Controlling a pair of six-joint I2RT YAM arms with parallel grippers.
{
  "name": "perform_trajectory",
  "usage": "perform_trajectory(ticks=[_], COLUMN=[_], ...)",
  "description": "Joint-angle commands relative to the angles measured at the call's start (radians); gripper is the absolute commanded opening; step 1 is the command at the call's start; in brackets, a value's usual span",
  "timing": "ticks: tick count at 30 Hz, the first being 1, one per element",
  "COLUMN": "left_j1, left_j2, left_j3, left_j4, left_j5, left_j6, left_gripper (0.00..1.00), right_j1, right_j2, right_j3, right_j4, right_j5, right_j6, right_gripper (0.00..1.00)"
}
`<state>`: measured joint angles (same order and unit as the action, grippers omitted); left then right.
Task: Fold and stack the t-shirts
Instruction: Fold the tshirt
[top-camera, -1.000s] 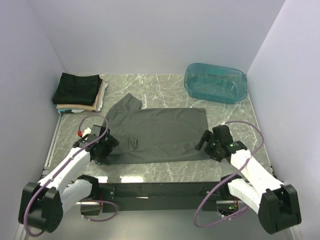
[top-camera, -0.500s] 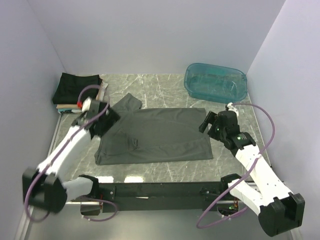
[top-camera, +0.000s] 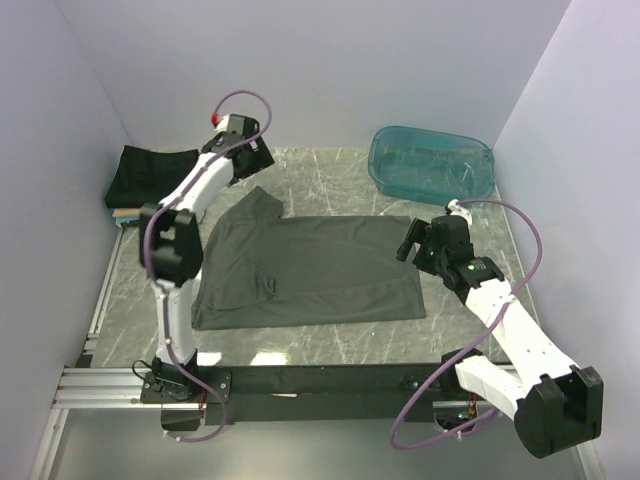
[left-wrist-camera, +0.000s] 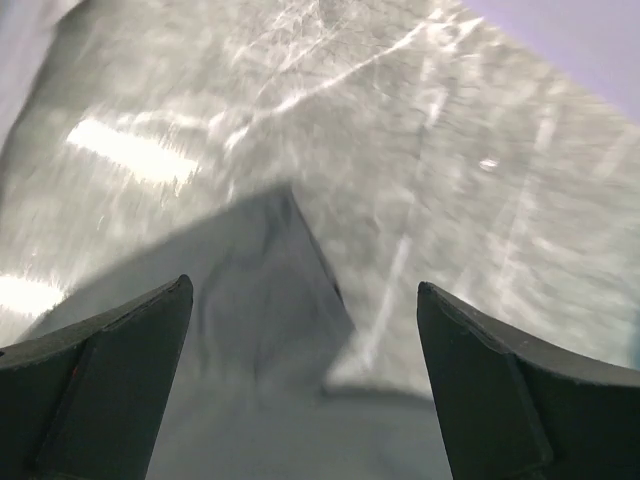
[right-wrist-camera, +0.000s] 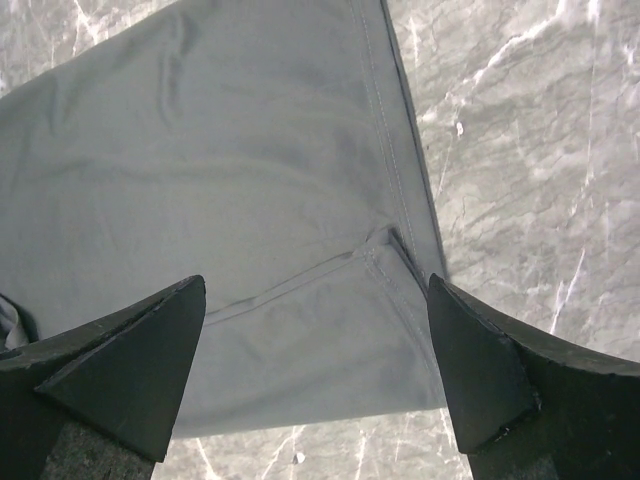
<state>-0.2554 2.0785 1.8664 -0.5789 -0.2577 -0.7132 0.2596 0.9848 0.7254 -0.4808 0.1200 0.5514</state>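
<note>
A charcoal-grey t-shirt (top-camera: 310, 270) lies flat on the marble table, one sleeve (top-camera: 258, 205) sticking out at its far left. My left gripper (top-camera: 248, 165) is open and empty, held above the table just beyond that sleeve. In the left wrist view, blurred, the sleeve tip (left-wrist-camera: 275, 290) lies below the open gripper (left-wrist-camera: 305, 290). My right gripper (top-camera: 412, 245) is open and empty over the shirt's right edge. In the right wrist view the gripper (right-wrist-camera: 315, 285) hangs above the folded hem (right-wrist-camera: 300, 340). A stack of folded shirts (top-camera: 150, 175), black on top, sits at the back left.
A translucent teal tub (top-camera: 430, 165) stands at the back right. Tan and cream cloth edges (top-camera: 125, 212) show under the black stack. Bare marble (top-camera: 330, 345) runs along the near edge. Walls close in the table on three sides.
My left arm has swung from the shirt's near left corner to the far side above the sleeve. My right gripper has moved from the near right corner up along the right edge.
</note>
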Motion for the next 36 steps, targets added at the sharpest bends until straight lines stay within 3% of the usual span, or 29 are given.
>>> perform_trajectory(ticks=[1, 2, 5, 10, 19, 27, 34, 36], left_j1=[0.004, 0.004, 0.004, 0.004, 0.004, 0.002, 0.001, 0.001], left_j2=[0.127, 0.2, 0.302, 0.406, 0.453, 0.446, 0.459, 0.451], left_j3=[0.169, 0.263, 0.364, 0.413, 0.398, 0.37, 0.393, 0.39], left_j4=[-0.093, -0.113, -0.116, -0.098, -0.105, -0.162, -0.214, -0.219], left_j5=[-0.015, -0.017, -0.005, -0.003, -0.08, -0.087, -0.127, -0.138], left_j6=[0.148, 0.153, 0.19, 0.21, 0.198, 0.216, 0.23, 0.23], left_gripper=[0.99, 0.99, 0.99, 0.95, 0.62, 0.4, 0.05, 0.02], right_j1=[-0.008, -0.01, -0.013, -0.014, -0.014, -0.016, -0.017, -0.016], right_j2=[-0.021, -0.017, -0.005, 0.009, 0.034, 0.051, 0.098, 0.12], right_j3=[-0.011, -0.008, -0.007, -0.018, -0.029, -0.029, -0.001, 0.022], right_j4=[0.048, 0.051, 0.056, 0.07, 0.074, 0.094, 0.13, 0.14], right_j5=[0.026, 0.026, 0.018, 0.004, 0.004, 0.024, 0.052, 0.075], right_j6=[-0.03, -0.033, -0.041, -0.044, -0.044, -0.044, -0.047, -0.041], right_gripper=[0.98, 0.98, 0.97, 0.97, 0.97, 0.97, 0.97, 0.97])
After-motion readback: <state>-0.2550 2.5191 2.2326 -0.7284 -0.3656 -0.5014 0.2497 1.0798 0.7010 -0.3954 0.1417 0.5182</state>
